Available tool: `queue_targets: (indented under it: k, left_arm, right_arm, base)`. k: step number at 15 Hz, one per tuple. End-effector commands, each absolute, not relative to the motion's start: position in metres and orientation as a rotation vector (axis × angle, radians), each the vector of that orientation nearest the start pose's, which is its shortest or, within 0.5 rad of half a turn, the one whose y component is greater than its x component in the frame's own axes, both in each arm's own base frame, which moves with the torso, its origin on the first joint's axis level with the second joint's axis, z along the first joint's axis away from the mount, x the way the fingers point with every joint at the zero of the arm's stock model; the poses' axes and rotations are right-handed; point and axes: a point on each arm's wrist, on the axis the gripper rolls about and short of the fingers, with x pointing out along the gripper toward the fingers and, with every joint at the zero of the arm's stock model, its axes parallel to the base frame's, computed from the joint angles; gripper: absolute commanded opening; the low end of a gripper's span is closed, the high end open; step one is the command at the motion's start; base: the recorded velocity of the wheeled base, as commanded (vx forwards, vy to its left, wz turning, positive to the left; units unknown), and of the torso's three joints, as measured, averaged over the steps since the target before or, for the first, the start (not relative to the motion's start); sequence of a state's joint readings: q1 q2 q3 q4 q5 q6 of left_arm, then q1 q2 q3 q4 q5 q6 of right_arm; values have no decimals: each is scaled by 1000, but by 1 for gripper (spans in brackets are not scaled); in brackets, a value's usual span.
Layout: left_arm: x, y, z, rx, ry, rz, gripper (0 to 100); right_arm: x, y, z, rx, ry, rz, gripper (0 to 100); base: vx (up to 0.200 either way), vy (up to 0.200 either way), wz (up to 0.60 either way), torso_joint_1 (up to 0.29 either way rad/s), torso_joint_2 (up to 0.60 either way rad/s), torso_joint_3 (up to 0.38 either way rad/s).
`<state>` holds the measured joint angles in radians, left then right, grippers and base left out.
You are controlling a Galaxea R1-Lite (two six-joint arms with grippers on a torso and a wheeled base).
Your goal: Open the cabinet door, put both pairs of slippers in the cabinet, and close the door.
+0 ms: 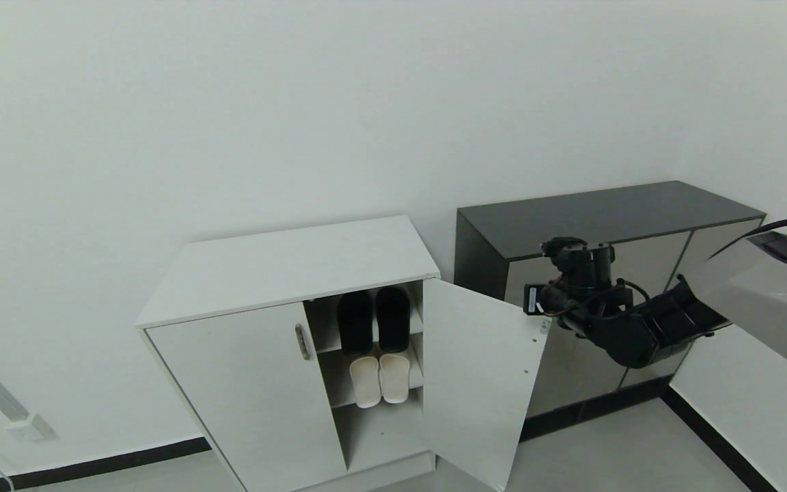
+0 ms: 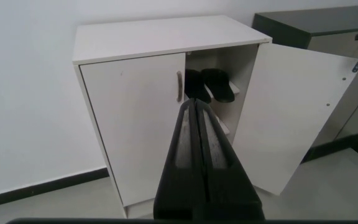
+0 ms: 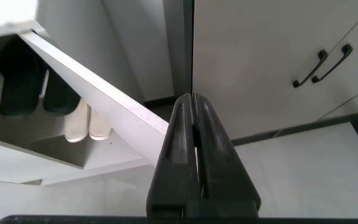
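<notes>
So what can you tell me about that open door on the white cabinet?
The open door is a flat white panel, apparently laminated board, with small holes on its inner face. It hangs from the right side of the white cabinet, swung wide. The shut right gripper sits by its upper outer corner; contact is unclear.
</notes>
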<state>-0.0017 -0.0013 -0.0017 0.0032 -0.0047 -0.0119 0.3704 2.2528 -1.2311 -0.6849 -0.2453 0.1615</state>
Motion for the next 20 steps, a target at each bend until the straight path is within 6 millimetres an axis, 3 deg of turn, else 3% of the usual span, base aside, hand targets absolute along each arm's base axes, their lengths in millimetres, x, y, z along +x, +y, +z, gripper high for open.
queue_targets:
  k: [1, 13, 17, 20]
  left_arm:
    - [-23, 0, 76, -12, 2, -6, 0]
    - [-23, 0, 76, -12, 2, -8, 0]
    - [-23, 0, 76, -12, 2, -8, 0]
    - [-23, 0, 76, -12, 2, -8, 0]
  right_arm:
    - [418, 157, 77, 51, 348, 97, 0]
    - [425, 159, 55, 37, 387, 92, 0]
    - [397, 177, 64, 17, 405, 147, 0]
    - [351, 199, 73, -10, 407, 241, 0]
  base:
    - [0, 0, 0, 0, 0, 0]
    - [0, 0, 0, 0, 0, 0]
    - [0, 0, 0, 0, 0, 0]
    - [0, 0, 0, 0, 0, 0]
